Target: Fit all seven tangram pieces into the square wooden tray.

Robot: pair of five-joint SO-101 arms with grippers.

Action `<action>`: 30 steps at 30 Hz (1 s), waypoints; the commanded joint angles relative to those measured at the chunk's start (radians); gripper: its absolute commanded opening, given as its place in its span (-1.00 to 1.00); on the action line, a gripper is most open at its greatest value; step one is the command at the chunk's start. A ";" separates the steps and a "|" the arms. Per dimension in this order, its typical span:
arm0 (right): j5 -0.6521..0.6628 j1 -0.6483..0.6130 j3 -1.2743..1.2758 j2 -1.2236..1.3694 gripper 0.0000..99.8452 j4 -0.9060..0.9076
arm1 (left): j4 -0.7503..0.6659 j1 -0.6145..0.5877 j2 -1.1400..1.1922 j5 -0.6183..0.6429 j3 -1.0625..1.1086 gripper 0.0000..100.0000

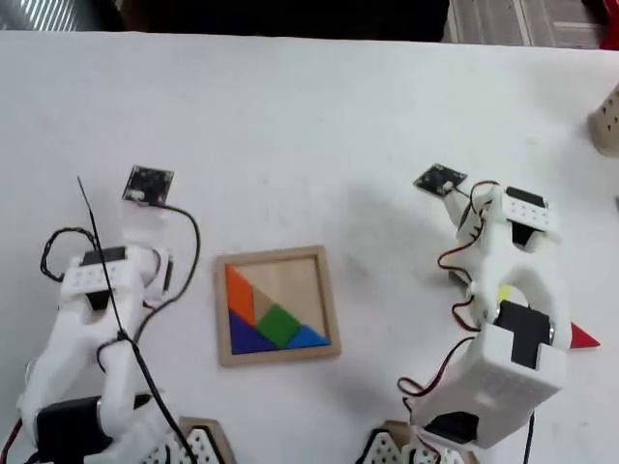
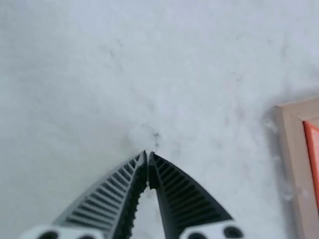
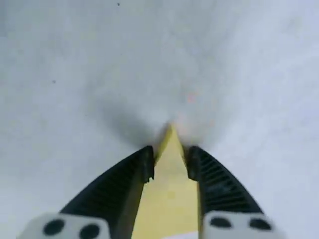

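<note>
Tray lies between the two arms in the high view and holds orange, green, blue and purple pieces. A red piece lies just beside the right arm.

Left wrist view — the left pincer is pressed together on nothing, over bare table, with the tray corner near, off to one side.

Right wrist view — the right pincer pinches a yellow piece, whose tip pokes out past the fingers.
</note>
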 commanded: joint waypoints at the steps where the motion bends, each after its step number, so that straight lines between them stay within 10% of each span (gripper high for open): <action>1: -0.011 0.068 -0.035 -0.101 -0.54 0.056 | -0.002 0.010 -0.001 0.000 -0.046 -0.93; 30: -0.301 0.096 0.364 -0.292 -0.43 -0.182 | -0.002 0.010 -0.001 0.000 -0.046 -0.93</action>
